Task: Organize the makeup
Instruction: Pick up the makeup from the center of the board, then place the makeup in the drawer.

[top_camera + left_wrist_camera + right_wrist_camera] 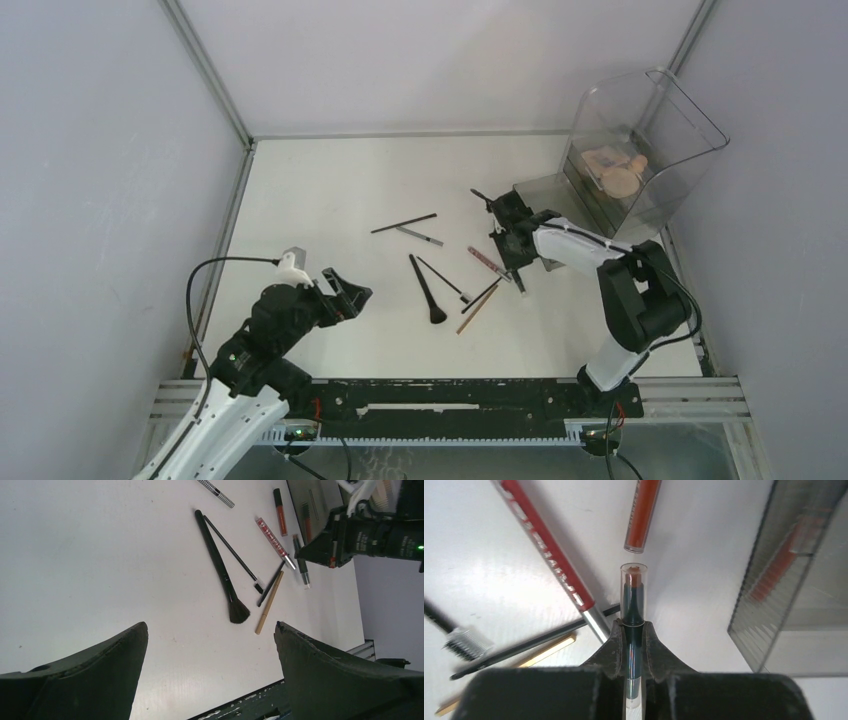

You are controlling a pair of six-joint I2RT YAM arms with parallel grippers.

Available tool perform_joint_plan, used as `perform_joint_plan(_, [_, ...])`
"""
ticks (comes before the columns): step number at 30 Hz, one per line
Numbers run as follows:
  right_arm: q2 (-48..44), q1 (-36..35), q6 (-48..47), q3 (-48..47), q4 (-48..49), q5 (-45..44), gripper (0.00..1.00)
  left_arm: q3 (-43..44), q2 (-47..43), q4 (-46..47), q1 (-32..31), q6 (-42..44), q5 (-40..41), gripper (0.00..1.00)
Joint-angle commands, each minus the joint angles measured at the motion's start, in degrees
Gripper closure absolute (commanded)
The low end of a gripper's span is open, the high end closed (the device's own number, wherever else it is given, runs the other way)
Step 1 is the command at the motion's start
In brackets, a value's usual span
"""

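Note:
The makeup lies loose on the white table: a black fan brush [428, 290] [220, 570], a thin black brush [445, 277], a red lip tube [485, 260] [549, 550], an orange-red tube [642, 510], a tan pencil [478, 308] [269, 602] and a patterned silver pencil [420, 236]. My right gripper [516, 262] [633, 630] is shut on a dark pencil with a clear cap [633, 595], low over the table beside the lip tubes. My left gripper [350, 290] [211, 625] hangs open and empty, left of the brushes.
A clear smoky organizer box [640, 150] stands at the back right with beige compacts [620, 175] inside. Its ribbed drawer front [784, 575] is just right of my right gripper. Grey walls enclose the table, and a black rail [450, 395] runs along the near edge.

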State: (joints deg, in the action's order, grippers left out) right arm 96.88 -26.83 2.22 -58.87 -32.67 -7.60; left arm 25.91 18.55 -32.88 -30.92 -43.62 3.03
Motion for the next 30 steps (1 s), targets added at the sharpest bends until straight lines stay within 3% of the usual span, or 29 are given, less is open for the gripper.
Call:
perform_joint_plan(1, [-9.41,0.31,0.18,-6.02,0.36,-5.22,0.95,-1.15,-0.89,0.93,-0.21,-1.14,1.51,0.0])
perform_joint_plan(6, [-14.36,5.36,-0.27,-9.87,4.38,-11.46,0.93,-0.69,0.15,0.96,-0.26,-0.78,1.42,0.0])
perform_joint_plan(12, [-4.94,10.31,-5.34,-17.0,3.86,-18.06,0.9,-0.28,-0.17,1.14,-0.28,-1.13,1.58,0.0])
perform_joint_plan(13, [-3.02,11.01,-5.1,-17.69,3.86,-19.73,0.8,-0.04,-0.2,0.88,-0.23,-1.12,1.6,0.0])
perform_joint_plan(15, [-0.83,11.52,-3.78,-18.66,3.63,-22.92,0.46,0.25,-0.41,0.36,-0.26,-1.12,1.58,0.0])
perform_joint_plan(17, [-1.56,10.9,-1.76,-18.08,3.5,-23.6,0.35,0.23,-1.28,-0.22,-0.28,-1.48,1.9,0.0])
perform_joint_plan(23, [-9.39,4.2,2.7,-12.05,6.43,-12.54,0.37,-0.61,-2.14,-0.17,-0.28,-2.09,1.74,0.0])
perform_joint_plan(30, [-1.22,1.55,8.13,-12.22,6.26,-3.07,0.42,-0.91,-2.44,-0.21,-0.27,-2.18,1.58,0.0])
